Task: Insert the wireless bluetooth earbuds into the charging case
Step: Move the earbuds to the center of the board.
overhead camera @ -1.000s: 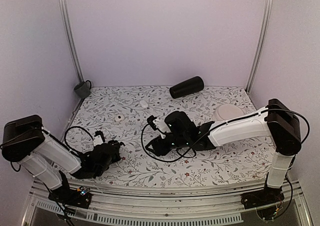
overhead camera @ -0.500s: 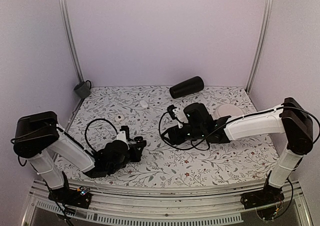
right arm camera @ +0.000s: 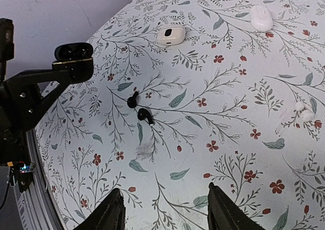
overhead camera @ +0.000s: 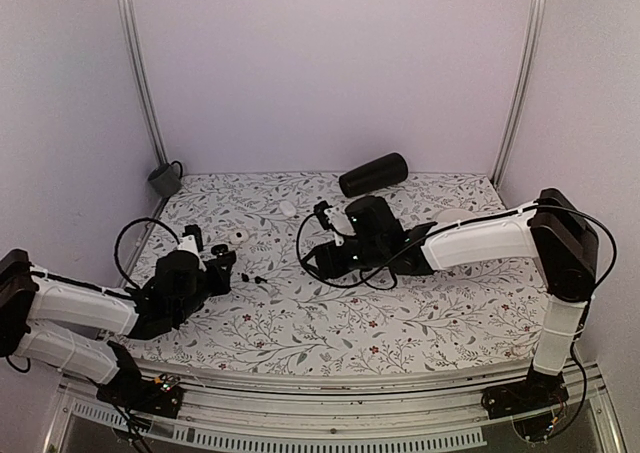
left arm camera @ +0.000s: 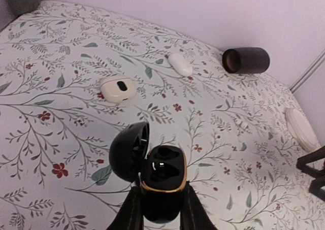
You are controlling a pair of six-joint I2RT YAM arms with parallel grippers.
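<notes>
My left gripper (left arm camera: 161, 197) is shut on the base of the black charging case (left arm camera: 161, 176), which has a gold rim. Its lid hangs open to the left and both sockets look empty. In the top view this gripper (overhead camera: 220, 264) holds the case just above the table at the left. The two black earbuds (right arm camera: 132, 101) (right arm camera: 145, 116) lie side by side on the cloth, between the grippers in the top view (overhead camera: 254, 273). My right gripper (right arm camera: 167, 215) is open and empty, hovering short of the earbuds. It shows in the top view (overhead camera: 313, 261) to their right.
A white earbud case (overhead camera: 238, 236), a white oval piece (overhead camera: 288, 209), a black cylinder (overhead camera: 373, 174), a white disc (overhead camera: 455, 223) and a grey cup (overhead camera: 163, 180) sit farther back. Small white earbuds (right arm camera: 303, 110) lie at the right of the right wrist view.
My left gripper has pulled back to the left with the case. My right gripper has shifted left towards the black earbuds, which now show on the cloth between the arms.
</notes>
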